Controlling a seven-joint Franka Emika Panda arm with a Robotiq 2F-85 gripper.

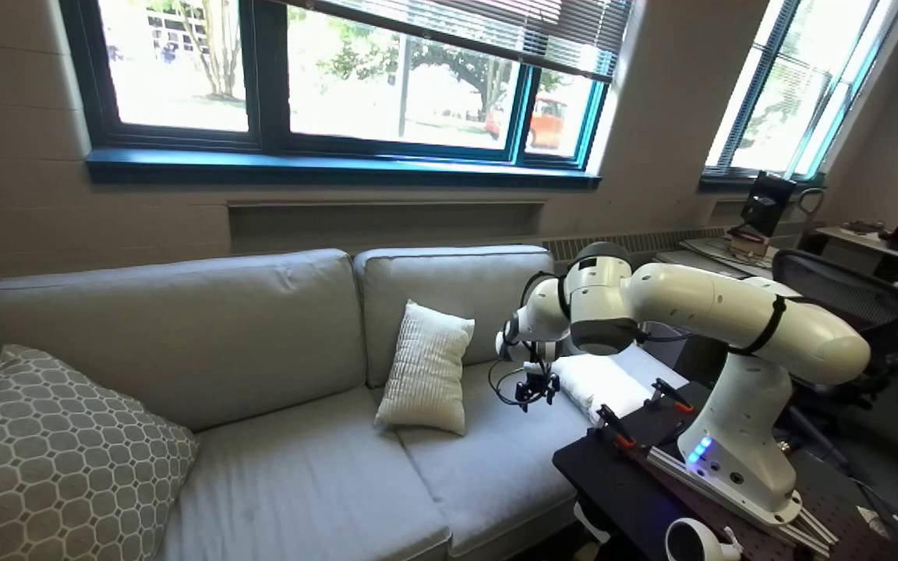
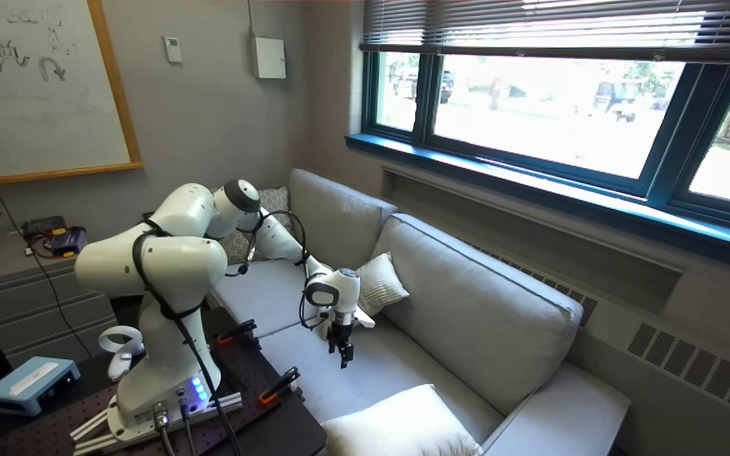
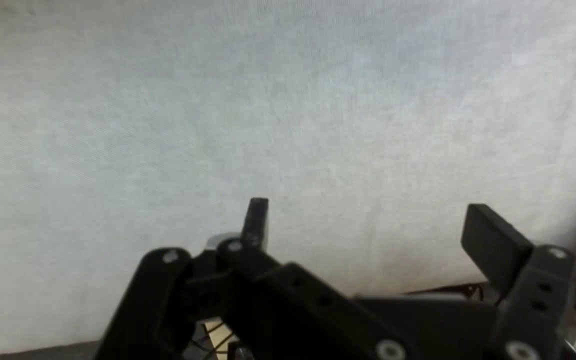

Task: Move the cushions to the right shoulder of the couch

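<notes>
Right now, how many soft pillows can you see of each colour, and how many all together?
White: 2 (ribbed squarish fabric pillow, smooth squarish fabric pillow)
Grey: 1 (big lattice-patterned fabric pillow)
Total: 3

On the couch [image 1: 285, 483], one cushion [image 1: 427, 374] leans on the back [image 1: 176, 343], another cushion [image 2: 403, 427] lies by the armrest [image 2: 571, 411], a pillow [image 1: 59, 463] sits at the opposite end.
</notes>
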